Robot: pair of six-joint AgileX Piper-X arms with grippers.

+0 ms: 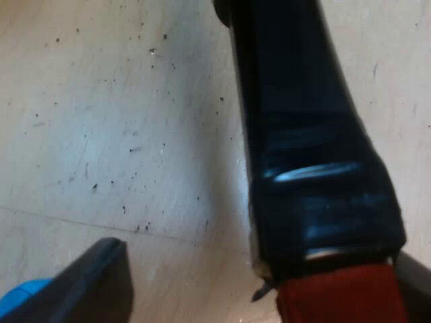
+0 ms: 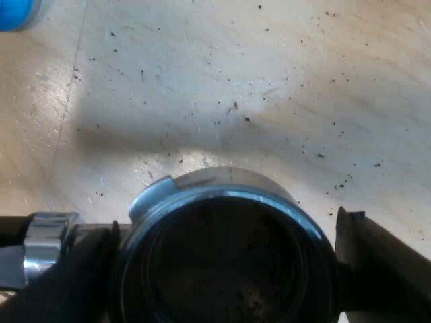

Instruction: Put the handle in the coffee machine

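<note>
Right gripper (image 2: 225, 225) stands clamped on the metal holder (image 2: 222, 262): one black finger (image 2: 387, 269) presses the round basket's rim from one side and the other finger (image 2: 64, 282) sits against the opposite side. Left gripper (image 1: 259, 252) has its fingers apart. One finger (image 1: 94, 282) stands clear of the holder's dark handle (image 1: 303, 134), bare tabletop showing between them, while the other is just beside the handle's red end (image 1: 343, 296), and whether it touches I cannot tell.

Pale wooden table (image 2: 236, 81) lies under everything, its surface dusted with dark coffee specks (image 2: 247, 120). The holder is loose, over this table, its basket mouth open to view, dark inside with a few grounds at the bottom; whether it rests on the table I cannot tell. Its handle runs long and glossy black over the table, ending in red between the left gripper's fingers. A bright metal collar (image 2: 47, 242) joins basket to handle, just past the finger on that side. A blue object (image 2: 13, 13) sits on the table well apart from the basket, and a sliver of blue (image 1: 20, 296) shows beside the left gripper's clear finger; what it is I cannot tell.
</note>
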